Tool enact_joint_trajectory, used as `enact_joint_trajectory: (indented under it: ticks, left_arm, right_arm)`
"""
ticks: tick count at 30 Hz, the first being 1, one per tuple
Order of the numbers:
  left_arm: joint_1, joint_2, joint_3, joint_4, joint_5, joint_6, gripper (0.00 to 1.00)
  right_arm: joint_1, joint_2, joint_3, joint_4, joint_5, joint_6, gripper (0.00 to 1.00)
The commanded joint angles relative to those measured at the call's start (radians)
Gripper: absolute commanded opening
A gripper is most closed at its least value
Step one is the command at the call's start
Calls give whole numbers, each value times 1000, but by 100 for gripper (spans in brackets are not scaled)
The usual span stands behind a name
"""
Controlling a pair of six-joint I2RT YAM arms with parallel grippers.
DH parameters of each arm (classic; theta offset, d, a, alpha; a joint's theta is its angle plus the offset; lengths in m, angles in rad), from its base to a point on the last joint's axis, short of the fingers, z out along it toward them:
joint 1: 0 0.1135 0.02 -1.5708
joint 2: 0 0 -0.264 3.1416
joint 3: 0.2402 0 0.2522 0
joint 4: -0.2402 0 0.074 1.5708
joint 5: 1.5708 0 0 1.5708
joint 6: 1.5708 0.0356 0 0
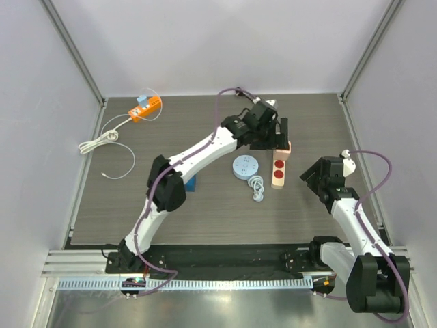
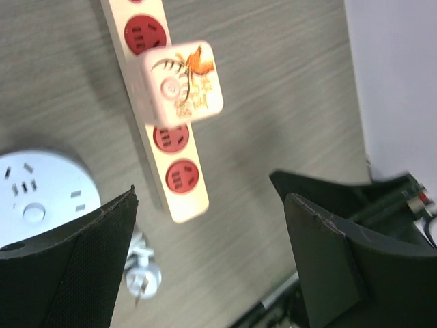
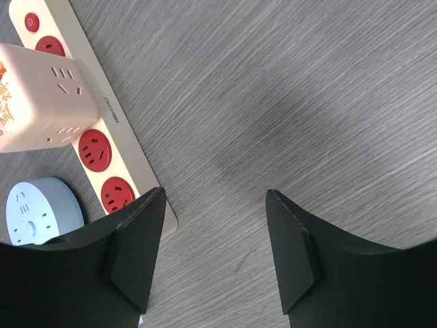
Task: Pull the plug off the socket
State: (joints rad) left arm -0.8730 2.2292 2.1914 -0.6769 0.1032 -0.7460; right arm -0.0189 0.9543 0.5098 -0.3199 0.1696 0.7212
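We see the right jaws nearest, wide apart and holding nothing. One long socket strip lies mid-worktop. One square plug is stuck in it, below the spread, empty left jaws. One round socket sits just left. One orange box lies far left. The worktop is grey wood and the walls are pale.

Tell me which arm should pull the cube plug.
Left. The left gripper hangs open over the cube plug on the power strip; the right gripper is off beside the strip, over table.
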Motion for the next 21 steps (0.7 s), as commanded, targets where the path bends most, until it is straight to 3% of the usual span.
enact_joint_trajectory:
  ticks: [1, 4, 10, 21]
  left_arm:
    - [-44, 105, 190, -113, -166, 63, 89]
    - [-66, 193, 287, -105, -217, 60, 89]
    - [-93, 221, 240, 20, -398, 82, 91]
    - [-98, 316, 272, 146, -389, 116, 97]
  right_arm:
    - [-26, -29, -23, 48, -54, 20, 65]
    - [-38, -31, -43, 68, -100, -15, 63]
    - [-39, -12, -60, 93, -123, -55, 63]
    - [-39, -28, -73, 116, -185, -63, 63]
